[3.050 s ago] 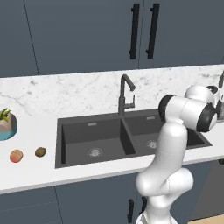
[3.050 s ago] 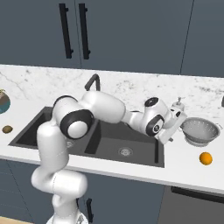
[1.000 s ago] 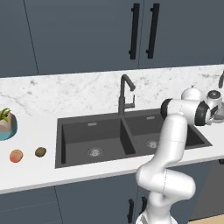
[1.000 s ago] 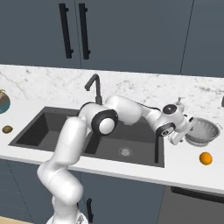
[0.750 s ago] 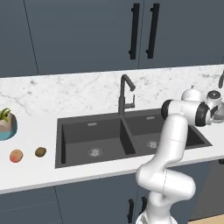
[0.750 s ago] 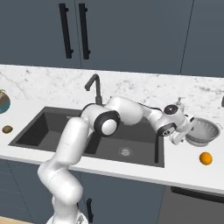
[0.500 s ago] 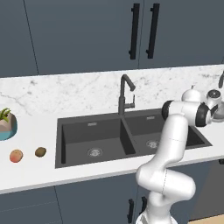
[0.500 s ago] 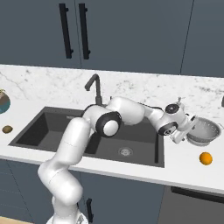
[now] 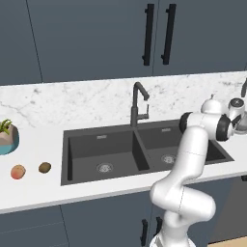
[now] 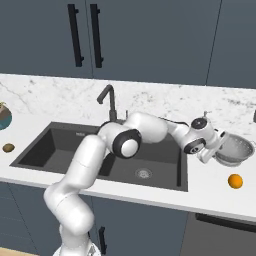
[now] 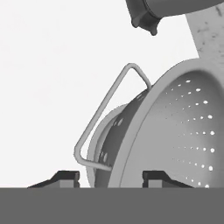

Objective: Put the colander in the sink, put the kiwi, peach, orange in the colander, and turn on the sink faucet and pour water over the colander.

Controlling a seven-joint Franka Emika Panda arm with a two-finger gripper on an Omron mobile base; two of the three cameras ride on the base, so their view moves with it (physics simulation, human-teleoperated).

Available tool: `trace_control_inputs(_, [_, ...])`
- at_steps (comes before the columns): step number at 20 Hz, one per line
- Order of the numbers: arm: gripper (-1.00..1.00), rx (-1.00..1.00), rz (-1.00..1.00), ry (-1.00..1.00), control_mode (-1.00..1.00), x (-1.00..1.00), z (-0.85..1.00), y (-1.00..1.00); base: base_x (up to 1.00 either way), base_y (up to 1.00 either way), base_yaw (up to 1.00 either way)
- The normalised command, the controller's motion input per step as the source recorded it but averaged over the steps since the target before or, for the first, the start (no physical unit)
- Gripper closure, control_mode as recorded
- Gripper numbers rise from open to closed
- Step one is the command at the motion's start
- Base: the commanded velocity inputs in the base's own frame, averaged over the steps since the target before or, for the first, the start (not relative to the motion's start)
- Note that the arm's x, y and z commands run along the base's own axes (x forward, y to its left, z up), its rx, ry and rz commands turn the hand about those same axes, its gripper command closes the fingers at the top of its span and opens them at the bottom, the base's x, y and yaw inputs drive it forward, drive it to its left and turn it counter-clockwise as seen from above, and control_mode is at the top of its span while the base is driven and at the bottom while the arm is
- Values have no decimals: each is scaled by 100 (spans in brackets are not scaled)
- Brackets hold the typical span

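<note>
So the pincer point(image 11: 108, 177) has just pulled its jaws in around the colander point(image 10: 234, 148). A second ago they stood wide open, and now the hand view has one tip on each side of the rim, right by the wire handle. Can't tell yet if they're actually pinching it or still a hair off, so I'd call it mid-grab. If it holds, next up is lifting it over to the sink point(image 10: 70, 150), which sits just beside the pincer on the arm's side. The orange point(image 10: 235, 181) is near the pincer, a bit toward the front edge. Kiwi point(image 9: 45, 167) and peach point(image 9: 18, 171) are way off, past the sink. White marble tabletop point(image 9: 58, 108), dark blue cabinets above and below.
</note>
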Motion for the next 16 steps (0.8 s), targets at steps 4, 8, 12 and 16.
trace_control_inputs(4, [100, 0, 6, 2, -100, 0, -11, -8, 0, 0, 0])
trace_control_inputs(8, [100, 2, 19, -1, -100, -33, 10, 4, 0, 0, 0])
trace_control_inputs(12, [100, 0, 12, -6, -100, -67, 21, 27, 0, 0, 0])
trace_control_inputs(16, [100, 0, 10, -4, -100, -69, 30, 35, 0, 0, 0])
